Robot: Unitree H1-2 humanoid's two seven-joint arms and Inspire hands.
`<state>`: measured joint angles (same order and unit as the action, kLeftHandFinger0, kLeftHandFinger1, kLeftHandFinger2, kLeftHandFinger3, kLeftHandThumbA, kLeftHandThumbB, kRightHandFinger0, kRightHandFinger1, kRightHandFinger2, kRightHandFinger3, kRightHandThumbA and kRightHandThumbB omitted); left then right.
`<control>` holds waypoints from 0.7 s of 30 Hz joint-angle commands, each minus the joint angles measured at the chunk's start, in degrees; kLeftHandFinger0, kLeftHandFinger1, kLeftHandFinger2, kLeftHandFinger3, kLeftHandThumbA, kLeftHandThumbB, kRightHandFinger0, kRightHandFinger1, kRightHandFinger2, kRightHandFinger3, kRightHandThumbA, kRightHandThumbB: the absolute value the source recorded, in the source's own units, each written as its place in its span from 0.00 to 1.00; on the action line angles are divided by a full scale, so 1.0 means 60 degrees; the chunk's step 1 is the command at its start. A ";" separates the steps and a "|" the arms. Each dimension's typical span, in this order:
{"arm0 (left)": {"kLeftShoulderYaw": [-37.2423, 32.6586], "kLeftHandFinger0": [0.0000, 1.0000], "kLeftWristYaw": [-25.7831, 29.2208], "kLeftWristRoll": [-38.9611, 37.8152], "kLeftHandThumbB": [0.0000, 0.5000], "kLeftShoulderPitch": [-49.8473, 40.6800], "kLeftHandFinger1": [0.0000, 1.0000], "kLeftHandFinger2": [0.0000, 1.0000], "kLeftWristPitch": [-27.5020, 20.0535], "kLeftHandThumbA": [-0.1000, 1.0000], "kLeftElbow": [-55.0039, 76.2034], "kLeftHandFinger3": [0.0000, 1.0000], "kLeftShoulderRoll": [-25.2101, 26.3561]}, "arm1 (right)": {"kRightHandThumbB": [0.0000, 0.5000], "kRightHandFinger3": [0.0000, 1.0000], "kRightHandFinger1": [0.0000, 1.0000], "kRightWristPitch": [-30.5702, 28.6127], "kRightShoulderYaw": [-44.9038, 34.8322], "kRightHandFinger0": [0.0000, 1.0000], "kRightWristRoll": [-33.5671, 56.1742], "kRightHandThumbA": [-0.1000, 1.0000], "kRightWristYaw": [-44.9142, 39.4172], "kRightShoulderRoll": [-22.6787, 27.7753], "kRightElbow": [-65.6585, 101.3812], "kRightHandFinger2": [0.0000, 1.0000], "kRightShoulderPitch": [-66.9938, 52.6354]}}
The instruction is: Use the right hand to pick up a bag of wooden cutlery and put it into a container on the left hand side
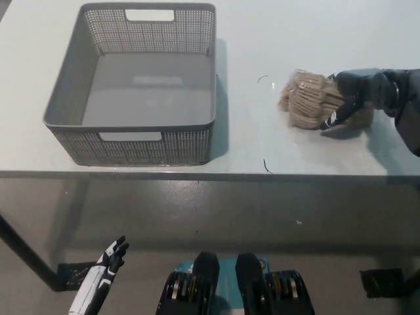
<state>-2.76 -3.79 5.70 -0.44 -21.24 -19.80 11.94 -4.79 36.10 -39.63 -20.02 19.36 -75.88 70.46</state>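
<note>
A clear bag of wooden cutlery lies on the white table, right of centre. My black right hand is over the bag's right half, fingers spread and curved down around it, one fingertip just above the table at the bag's front edge. It has not closed on the bag. The grey perforated basket stands empty on the left of the table. My white left hand hangs below the table edge at the lower left, fingers apart, holding nothing.
The table's front edge runs across the middle of the picture, with grey floor below it. Two small dark marks lie on the table between basket and bag.
</note>
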 commanded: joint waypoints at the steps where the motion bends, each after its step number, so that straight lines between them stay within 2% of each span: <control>1: -0.0016 1.00 -0.0104 0.0047 0.57 0.0015 1.00 1.00 -0.0267 1.00 0.0354 1.00 0.0166 | 0.98 1.00 1.00 -0.0285 -0.0040 1.00 0.0040 1.00 0.0678 -0.0128 -0.0348 1.00 0.0499; 5: -0.0031 1.00 -0.0097 0.0130 0.57 0.0072 1.00 1.00 -0.0302 1.00 0.0308 1.00 0.0175 | 0.97 1.00 1.00 -0.0260 -0.0173 1.00 0.0208 1.00 0.0890 -0.0209 -0.0641 1.00 0.0311; 6: -0.0028 1.00 -0.0113 0.0105 0.57 0.0074 1.00 1.00 -0.0294 1.00 0.0297 1.00 0.0170 | 0.87 1.00 1.00 -0.0302 -0.0262 1.00 0.0292 1.00 0.0996 -0.0222 -0.0719 1.00 0.0248; 7: -0.0027 1.00 -0.0115 0.0107 0.56 0.0076 1.00 1.00 -0.0302 1.00 0.0289 1.00 0.0170 | 0.88 1.00 1.00 -0.0316 -0.0295 1.00 0.0316 1.00 0.1041 -0.0227 -0.0743 1.00 0.0234; 8: -0.0027 1.00 -0.0134 0.0095 0.56 0.0074 1.00 1.00 -0.0303 1.00 0.0290 1.00 0.0172 | 0.76 1.00 1.00 -0.0306 -0.0454 1.00 0.0452 0.85 0.1242 -0.0242 -0.0752 1.00 0.0206; 9: -0.0033 1.00 -0.0139 0.0115 0.56 0.0073 1.00 1.00 -0.0317 1.00 0.0292 1.00 0.0180 | 0.64 1.00 0.89 -0.0496 -0.0508 0.80 0.0474 0.46 0.1667 -0.0225 -0.0745 0.97 0.0149; 10: -0.0034 1.00 -0.0133 0.0137 0.56 0.0074 1.00 1.00 -0.0320 1.00 0.0293 1.00 0.0182 | 0.57 0.85 0.63 -0.0639 -0.0518 0.52 0.0441 0.23 0.2089 -0.0211 -0.0738 0.75 0.0095; 11: -0.0030 1.00 -0.0124 0.0156 0.56 0.0074 1.00 1.00 -0.0316 1.00 0.0294 1.00 0.0180 | 0.55 0.77 0.54 -0.0734 -0.0512 0.41 0.0384 0.13 0.2473 -0.0204 -0.0739 0.66 0.0048; 12: -0.0003 1.00 -0.0089 0.0157 0.57 0.0130 1.00 1.00 -0.0244 1.00 0.0331 1.00 0.0149 | 0.45 0.38 0.15 -0.0878 -0.0364 0.00 0.0147 0.00 0.3439 -0.0168 -0.0680 0.36 0.0047; 13: 0.0002 1.00 -0.0096 0.0139 0.57 0.0134 1.00 1.00 -0.0250 1.00 0.0317 1.00 0.0146 | 0.42 0.45 0.22 -0.1001 -0.0463 0.00 0.0226 0.00 0.3742 -0.0133 -0.0645 0.50 0.0008; 14: 0.0018 1.00 -0.0095 0.0119 0.58 0.0173 1.00 1.00 -0.0242 1.00 0.0297 1.00 0.0149 | 0.41 0.63 0.37 -0.1069 -0.0555 0.02 0.0315 0.00 0.3880 -0.0125 -0.0645 0.76 0.0027; 15: 0.0024 1.00 -0.0104 0.0102 0.58 0.0196 1.00 1.00 -0.0255 1.00 0.0268 1.00 0.0154 | 0.40 0.80 0.50 -0.1165 -0.0619 0.05 0.0385 0.00 0.3983 -0.0109 -0.0659 0.93 0.0035; 16: 0.0020 1.00 -0.0086 0.0135 0.58 0.0209 1.00 1.00 -0.0290 1.00 0.0234 1.00 0.0157 | 0.39 0.93 0.59 -0.1254 -0.0678 0.07 0.0442 0.00 0.4038 -0.0090 -0.0661 0.93 0.0033; 17: 0.0013 1.00 -0.0059 0.0191 0.55 0.0225 1.00 1.00 -0.0319 1.00 0.0214 1.00 0.0165 | 0.38 0.96 0.61 -0.1265 -0.0714 0.07 0.0459 0.00 0.4079 -0.0089 -0.0661 0.96 0.0058; 20: 0.0001 1.00 -0.0083 0.0193 0.55 0.0272 1.00 1.00 -0.0378 1.00 0.0184 1.00 0.0185 | 0.37 0.93 0.63 -0.1408 -0.0781 0.08 0.0458 0.00 0.4265 -0.0065 -0.0646 1.00 0.0087; 21: -0.0001 1.00 -0.0077 0.0205 0.56 0.0297 1.00 1.00 -0.0375 1.00 0.0173 1.00 0.0183 | 0.35 0.84 0.61 -0.1438 -0.0791 0.08 0.0447 0.00 0.4343 -0.0055 -0.0641 0.98 0.0093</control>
<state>-2.78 -4.21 6.20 -0.11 -21.24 -19.67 11.95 -9.60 32.72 -38.25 -3.36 18.39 -79.97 67.98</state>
